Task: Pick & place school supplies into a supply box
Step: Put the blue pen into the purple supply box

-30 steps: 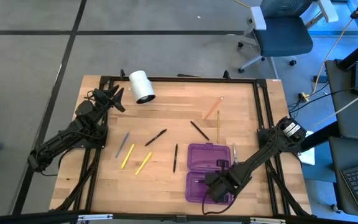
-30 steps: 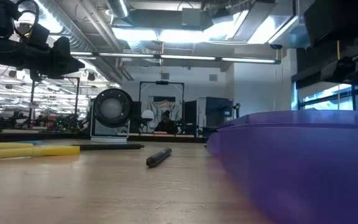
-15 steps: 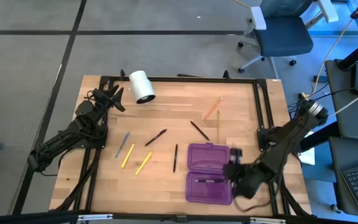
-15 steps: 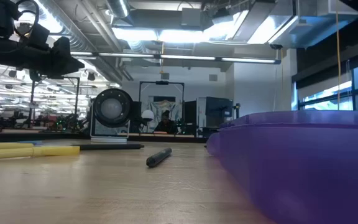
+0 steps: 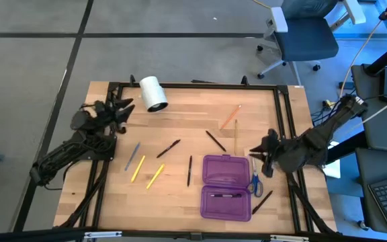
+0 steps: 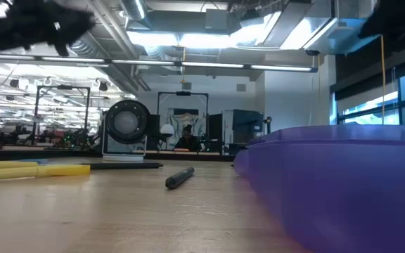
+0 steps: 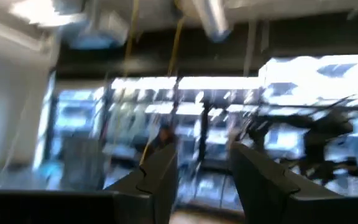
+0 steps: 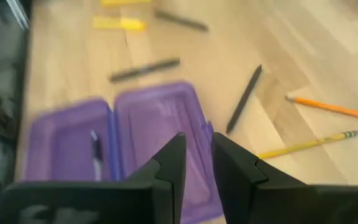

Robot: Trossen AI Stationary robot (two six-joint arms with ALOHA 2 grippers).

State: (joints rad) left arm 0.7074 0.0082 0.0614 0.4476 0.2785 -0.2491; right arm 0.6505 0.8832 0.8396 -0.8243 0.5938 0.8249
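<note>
Right tool (image 5: pixel 266 153) beside supply box (image 5: pixel 226 186), pen inside (image 8: pixel 96 151) visible from wrist

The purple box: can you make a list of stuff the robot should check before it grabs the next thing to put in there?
1. The purple box lies open, both halves up: ok.
2. Room left in the box: ok, only one black pen lies in the near half.
3. Right tool free to grab: ok, its fingers hold nothing and stand slightly apart.
4. Something close to pick: ok, the blue scissors lie on the table just beside the box's right edge, under that tool.
5. Scissors clear of the box wall: cannot tell, they lie very close.
6. Left tool out of the way: ok, it hangs near the white roll, far from the box.
</note>
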